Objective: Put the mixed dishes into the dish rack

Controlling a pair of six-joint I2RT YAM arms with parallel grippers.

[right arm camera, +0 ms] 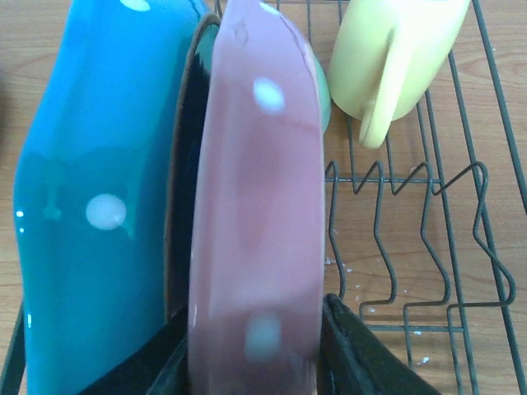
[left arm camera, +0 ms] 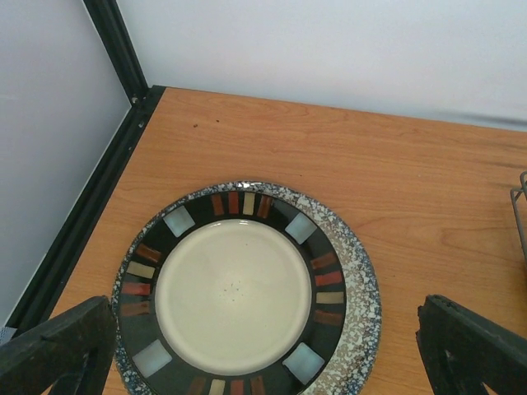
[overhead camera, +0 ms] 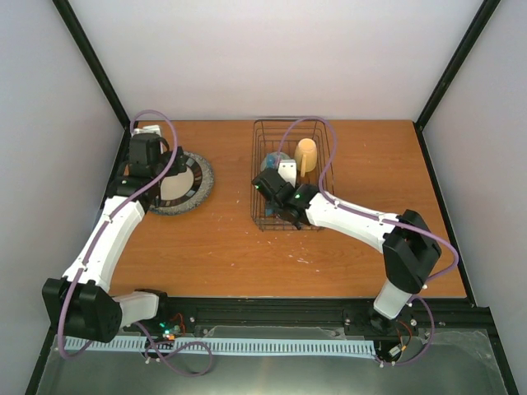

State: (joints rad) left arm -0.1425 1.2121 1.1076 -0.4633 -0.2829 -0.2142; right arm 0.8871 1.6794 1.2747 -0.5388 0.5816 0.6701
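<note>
At the left, my left gripper (left arm camera: 265, 350) hangs wide open over the grey speckled plate (left arm camera: 350, 321), flat on the table (overhead camera: 222, 247) outside the dish rack (overhead camera: 325, 148). Mid-frame, my right gripper (right arm camera: 255, 362) straddles the pink-red dotted plate (right arm camera: 255, 206), upright in the rack; whether clamped or released I cannot tell. I judge I'm slotting it. Next: back out cleanly, then grasp the grey plate's rim.

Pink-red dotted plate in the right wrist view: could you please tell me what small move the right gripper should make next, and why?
Probably spread the right gripper clear of the plate and draw it straight back. The pink-red dotted plate stands on edge in the dish rack beside the blue dotted plate, with the fingers flanking its lower rim, so it looks placed.
</note>
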